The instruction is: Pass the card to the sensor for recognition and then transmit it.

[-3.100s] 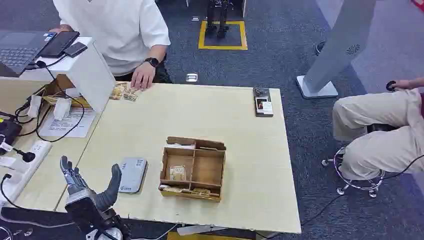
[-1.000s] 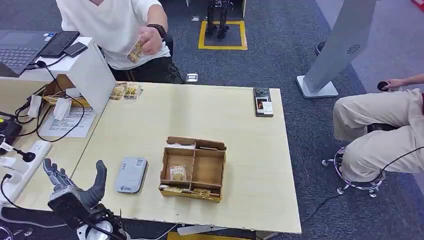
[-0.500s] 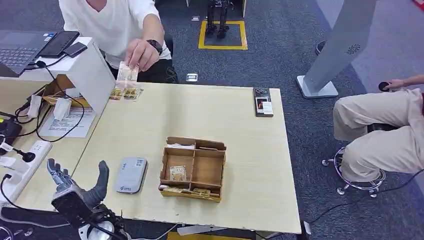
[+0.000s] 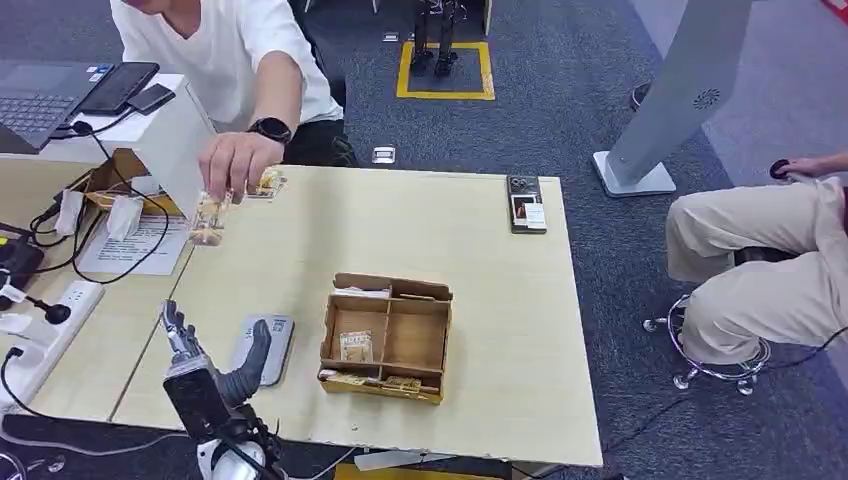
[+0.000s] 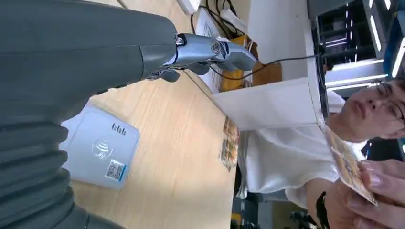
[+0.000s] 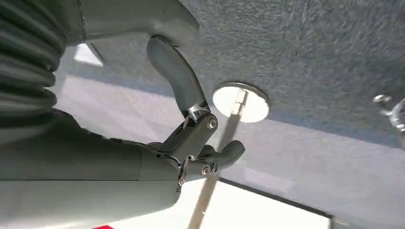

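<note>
Pale wood formed the table (image 4: 480, 240) on which the grey sensor (image 4: 262, 348) lay flat, just left of a cardboard box (image 4: 387, 336) with open compartments. The robot's left hand (image 4: 205, 372) stood raised at the table's near edge, touching nothing, its fingers (image 5: 210, 47) spread apart and empty, the thumb over the sensor's near left corner. Beyond the sensor, a person in a white shirt reached a hand (image 4: 232, 164) down over the table's far left part, pinching the card (image 4: 208, 221) so that it hung above the surface, well apart from the sensor. More cards (image 4: 266, 183) lay at the far edge. The right hand (image 6: 191, 143) hung over grey carpet, fingers loosely bent, gripping nothing.
</note>
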### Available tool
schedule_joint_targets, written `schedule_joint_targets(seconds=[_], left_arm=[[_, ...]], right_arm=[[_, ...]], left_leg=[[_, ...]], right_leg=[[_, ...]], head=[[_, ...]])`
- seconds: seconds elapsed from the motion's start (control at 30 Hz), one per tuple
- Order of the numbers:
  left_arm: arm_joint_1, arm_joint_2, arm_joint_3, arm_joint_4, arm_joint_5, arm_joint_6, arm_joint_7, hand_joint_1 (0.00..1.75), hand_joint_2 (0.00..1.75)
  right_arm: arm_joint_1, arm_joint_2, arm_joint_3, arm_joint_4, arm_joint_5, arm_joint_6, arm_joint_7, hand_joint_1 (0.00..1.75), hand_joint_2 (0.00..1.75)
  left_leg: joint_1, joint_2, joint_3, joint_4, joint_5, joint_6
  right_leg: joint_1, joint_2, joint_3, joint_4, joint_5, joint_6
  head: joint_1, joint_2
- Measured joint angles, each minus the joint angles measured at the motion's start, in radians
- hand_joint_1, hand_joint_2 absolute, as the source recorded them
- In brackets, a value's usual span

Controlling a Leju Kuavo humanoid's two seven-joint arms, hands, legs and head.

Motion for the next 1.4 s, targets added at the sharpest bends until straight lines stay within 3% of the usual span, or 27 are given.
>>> schedule_joint_targets(seconds=[0.13,0.3,0.57,0.8,0.9,1.03,1.07,1.1,1.27,1.4], left_arm=[[-0.003,0.001,-0.014,0.007,0.011,0.0,-0.001,0.0,1.75],[-0.007,0.003,-0.029,0.018,0.013,0.0,-0.004,0.0,1.75],[-0.009,0.003,-0.021,0.02,-0.07,0.0,-0.01,0.0,1.75],[-0.019,0.002,0.0,0.021,-0.093,0.001,-0.012,0.0,1.75],[-0.024,-0.003,0.039,0.022,-0.208,0.001,-0.054,0.0,1.75],[-0.101,-0.012,0.212,0.028,-0.479,0.002,-0.104,0.0,1.75],[-0.12,-0.013,0.255,0.028,-0.54,0.002,-0.109,0.33,1.75],[-0.145,-0.015,0.305,0.029,-0.604,0.002,-0.113,1.75,1.75],[-0.23,-0.029,0.475,0.024,-0.82,0.003,-0.115,1.75,1.75],[-0.262,-0.04,0.553,-0.008,-0.933,0.003,-0.09,1.75,1.75]], right_arm=[[-0.029,0.01,-0.143,0.0,-0.06,0.0,-0.073,0.0,1.75],[-0.059,0.02,-0.298,0.0,-0.097,0.0,-0.087,0.0,1.75],[-0.066,0.058,-0.421,-0.015,-0.218,0.0,0.052,0.0,1.75],[-0.064,0.077,-0.447,-0.032,-0.221,0.0,0.074,0.0,1.75],[-0.065,0.082,-0.45,-0.037,-0.207,0.0,0.099,0.0,1.75],[-0.065,0.084,-0.451,-0.036,-0.161,0.0,0.11,0.0,1.75],[-0.066,0.084,-0.452,-0.035,-0.157,0.0,0.103,0.0,1.75],[-0.067,0.084,-0.452,-0.032,-0.15,0.0,0.091,0.0,1.75],[-0.073,0.076,-0.455,-0.012,-0.139,0.0,0.049,0.0,1.75],[-0.076,0.067,-0.455,0.005,-0.13,0.0,0.038,0.0,1.75]], left_leg=[[0.0,0.0,0.0,0.0,0.0,0.0],[0.0,0.0,0.0,0.0,0.0,0.0],[0.0,0.0,0.0,0.0,0.0,0.0],[0.0,0.0,0.0,0.0,0.0,0.0],[0.0,0.001,0.0,0.0,0.0,0.0],[0.001,0.001,0.001,0.0,0.001,-0.001],[0.001,0.001,0.001,0.0,0.001,-0.001],[0.001,0.001,0.001,0.0,0.001,-0.002],[0.001,0.001,0.001,0.0,0.002,-0.002],[0.001,0.0,0.0,0.0,0.001,-0.002]], right_leg=[[0.0,0.0,0.0,0.0,0.0,0.0],[0.0,0.0,0.0,0.0,0.0,0.0],[0.0,0.0,0.0,0.0,0.0,0.0],[0.0,0.0,0.0,0.0,0.0,0.0],[0.0,0.001,0.0,0.0,0.0,0.0],[0.0,0.001,0.0,0.0,0.0,0.0],[0.0,0.001,0.0,0.0,0.0,0.0],[0.001,0.001,0.0,0.001,0.0,-0.001],[0.001,0.001,0.001,0.001,0.0,-0.001],[0.001,0.0,0.001,0.001,0.0,-0.001]], head=[[0.0,0.0],[0.0,0.0],[0.0,0.0],[0.0,0.0],[0.0,0.0],[0.0,0.0],[0.0,0.0],[0.0,0.0],[0.0,0.0],[0.0,0.0]])
